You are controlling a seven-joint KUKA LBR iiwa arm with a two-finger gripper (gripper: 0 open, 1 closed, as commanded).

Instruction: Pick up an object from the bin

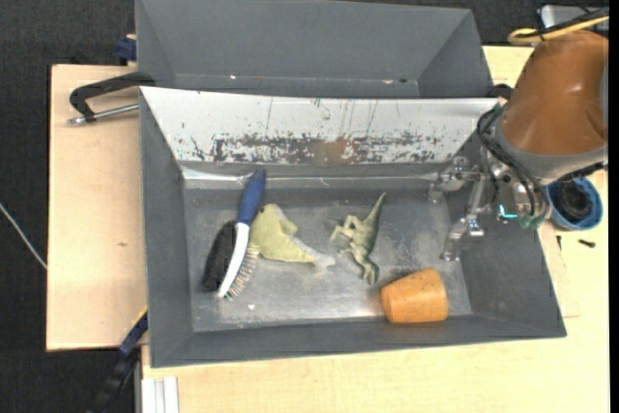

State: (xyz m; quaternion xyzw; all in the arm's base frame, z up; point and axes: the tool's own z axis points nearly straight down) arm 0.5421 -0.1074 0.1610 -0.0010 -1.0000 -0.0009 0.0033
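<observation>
My gripper hangs at the right side of the bin, above the floor, its thin metal fingers apart with nothing between them. The nearest thing is an orange cup-shaped piece, lying on its side near the front wall, below and to the left of the gripper. A green toy dinosaur lies in the middle of the floor, left of the gripper and apart from it.
At the left lies a brush with a blue handle and black and white bristles. A pale yellow-green soft piece lies against it. The bin's sloping right wall is close beside the gripper.
</observation>
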